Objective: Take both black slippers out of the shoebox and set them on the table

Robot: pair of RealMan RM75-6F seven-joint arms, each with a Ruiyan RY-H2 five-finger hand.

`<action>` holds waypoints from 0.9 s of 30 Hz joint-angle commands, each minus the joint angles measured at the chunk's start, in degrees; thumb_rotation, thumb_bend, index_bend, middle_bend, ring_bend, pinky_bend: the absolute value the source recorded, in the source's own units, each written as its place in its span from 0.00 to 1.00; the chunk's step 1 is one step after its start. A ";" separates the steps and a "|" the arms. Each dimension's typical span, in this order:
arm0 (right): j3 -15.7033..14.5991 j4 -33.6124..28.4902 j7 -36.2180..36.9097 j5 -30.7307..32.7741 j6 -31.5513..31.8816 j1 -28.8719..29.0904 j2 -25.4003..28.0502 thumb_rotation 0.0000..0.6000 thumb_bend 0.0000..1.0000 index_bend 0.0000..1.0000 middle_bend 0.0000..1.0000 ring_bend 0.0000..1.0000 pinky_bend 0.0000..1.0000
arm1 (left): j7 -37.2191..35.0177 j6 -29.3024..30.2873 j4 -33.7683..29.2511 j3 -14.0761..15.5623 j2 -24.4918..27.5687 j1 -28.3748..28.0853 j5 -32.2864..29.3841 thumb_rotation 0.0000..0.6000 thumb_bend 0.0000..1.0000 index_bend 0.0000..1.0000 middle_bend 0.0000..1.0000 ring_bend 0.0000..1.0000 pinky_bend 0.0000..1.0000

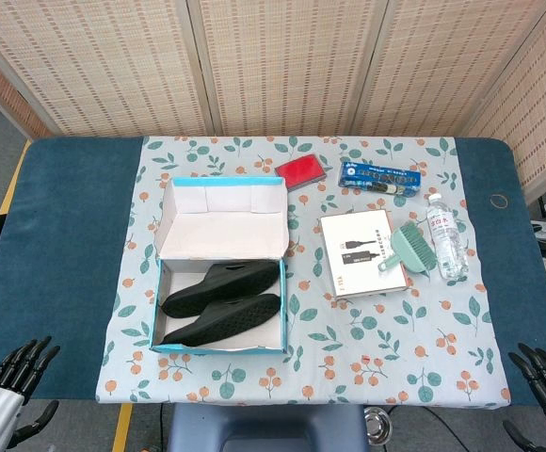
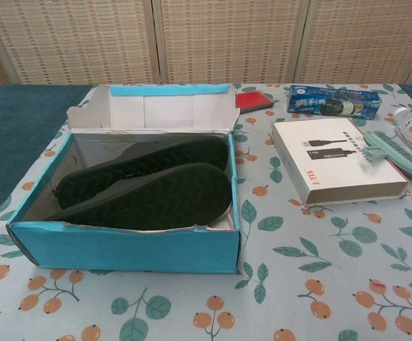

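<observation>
Still boxed: both slippers [image 2: 149, 188] lie side by side, soles showing, in the open shoebox [image 1: 218, 350] on the floral cloth [image 1: 367, 358]. Left hand [image 1: 21, 365] and right hand [image 1: 541, 369] sit at the table's near edge, fingers spread, holding nothing.

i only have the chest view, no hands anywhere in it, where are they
Observer: In the head view, the left hand sits at the table's near left corner, fingers apart, holding nothing.
Operator: and the right one
Observer: The right hand is at the near right corner, also empty, fingers apart.
Operator: slippers touched yet
Observer: No. From above, both black slippers lie inside the shoebox, far from either hand.
</observation>
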 commanded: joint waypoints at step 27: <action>2.42 -3.26 -8.08 4.09 -4.39 1.79 -2.50 0.78 0.21 0.00 0.00 0.00 0.00 | -1.43 -31.52 -32.83 -7.22 -2.30 -22.02 -11.23 1.00 0.34 0.00 0.00 0.01 0.27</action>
